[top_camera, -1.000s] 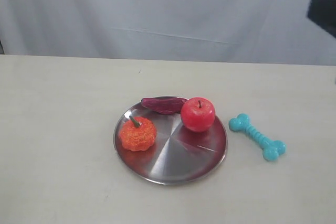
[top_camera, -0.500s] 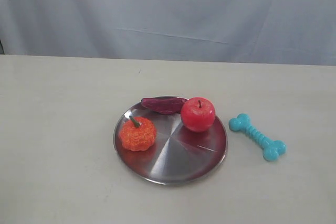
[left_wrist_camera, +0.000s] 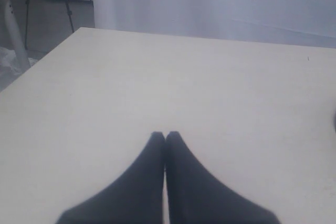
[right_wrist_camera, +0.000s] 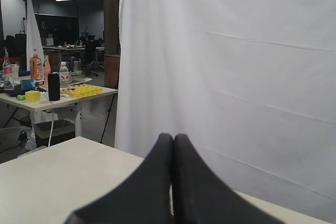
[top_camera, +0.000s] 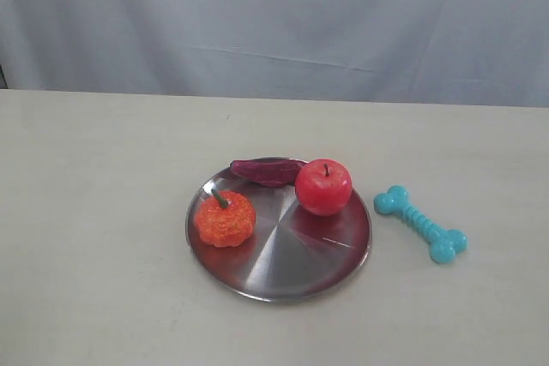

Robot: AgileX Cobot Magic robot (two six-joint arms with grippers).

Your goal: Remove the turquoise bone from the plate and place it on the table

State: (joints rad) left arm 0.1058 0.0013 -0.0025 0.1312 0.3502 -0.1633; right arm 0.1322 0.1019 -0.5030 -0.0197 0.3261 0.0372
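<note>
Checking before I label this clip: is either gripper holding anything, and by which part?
Nothing is held. The left gripper and right gripper are shut and empty; the bone lies on the table.

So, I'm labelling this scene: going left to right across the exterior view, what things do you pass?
From the left: orange pumpkin → red apple → turquoise bone. The first two sit on the plate; the bone lies on the table beside it.

Exterior view: dark shape recorded at the upper right edge one second ago is no longer seen. Only the pale curtain [top_camera: 523, 15] is shown there now.
</note>
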